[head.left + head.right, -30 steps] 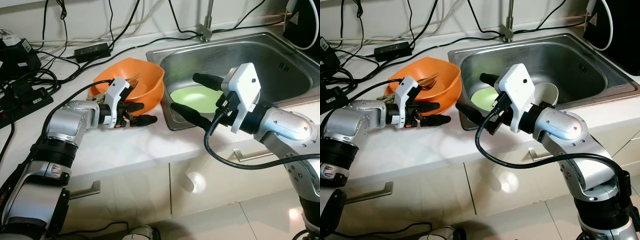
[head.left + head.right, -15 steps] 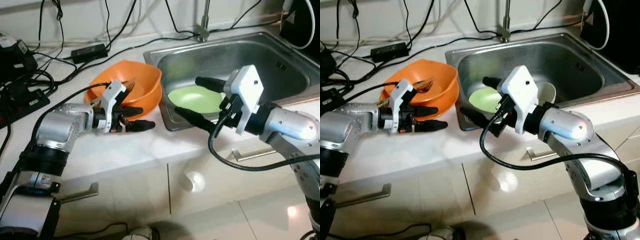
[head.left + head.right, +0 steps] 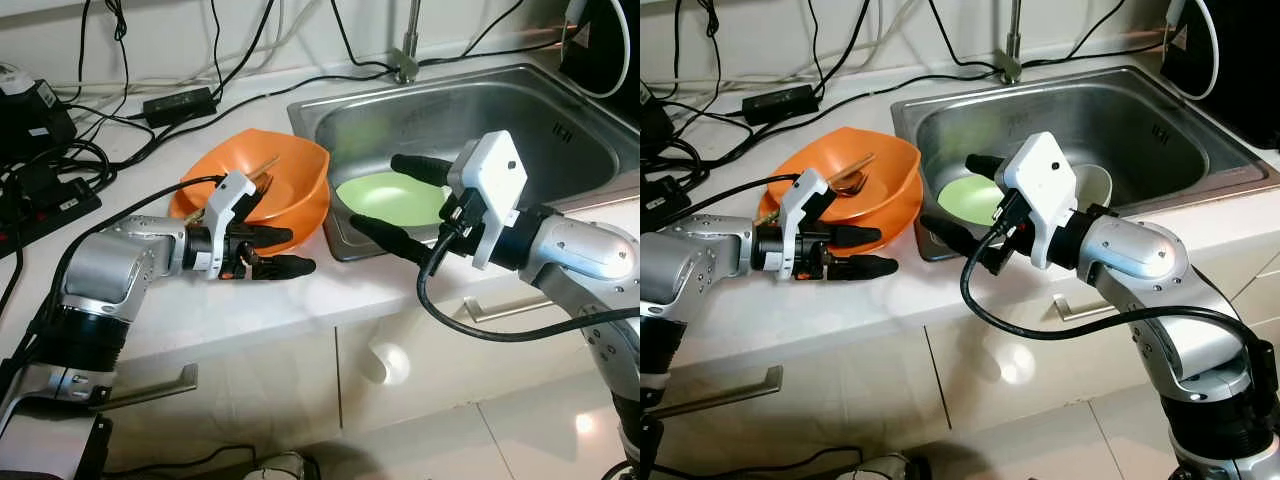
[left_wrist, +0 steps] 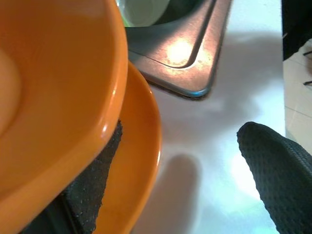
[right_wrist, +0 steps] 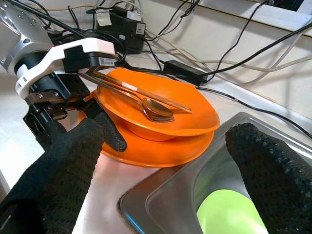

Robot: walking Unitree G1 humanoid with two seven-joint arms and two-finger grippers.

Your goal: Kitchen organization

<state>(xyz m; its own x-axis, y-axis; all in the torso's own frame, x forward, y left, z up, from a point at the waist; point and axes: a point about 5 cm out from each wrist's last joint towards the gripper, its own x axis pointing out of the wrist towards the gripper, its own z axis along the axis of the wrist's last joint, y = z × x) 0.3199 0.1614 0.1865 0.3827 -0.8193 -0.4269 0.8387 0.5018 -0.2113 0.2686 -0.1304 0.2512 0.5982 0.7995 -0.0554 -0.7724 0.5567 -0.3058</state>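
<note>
An orange bowl (image 3: 275, 180) sits on an orange plate (image 5: 161, 148) on the white counter, left of the sink (image 3: 480, 110). A metal spoon (image 5: 153, 108) and a second utensil lie in the bowl. My left gripper (image 3: 298, 250) is open at the plate's front edge. One of its fingers (image 4: 92, 195) is tucked between bowl and plate, the other finger (image 4: 278, 170) hangs over bare counter. My right gripper (image 3: 372, 190) is open and holds nothing, hovering over the sink's front left corner above a green plate (image 3: 390, 197).
A white bowl (image 3: 1095, 185) stands in the sink beside the green plate. The faucet (image 3: 408, 60) rises behind the sink. Black cables, a power adapter (image 3: 180, 100) and a power strip (image 3: 50, 195) crowd the counter's back and left. Cabinet doors are below.
The camera has shifted slightly. My left gripper has come a little toward me. The right gripper keeps its place over the sink corner.
</note>
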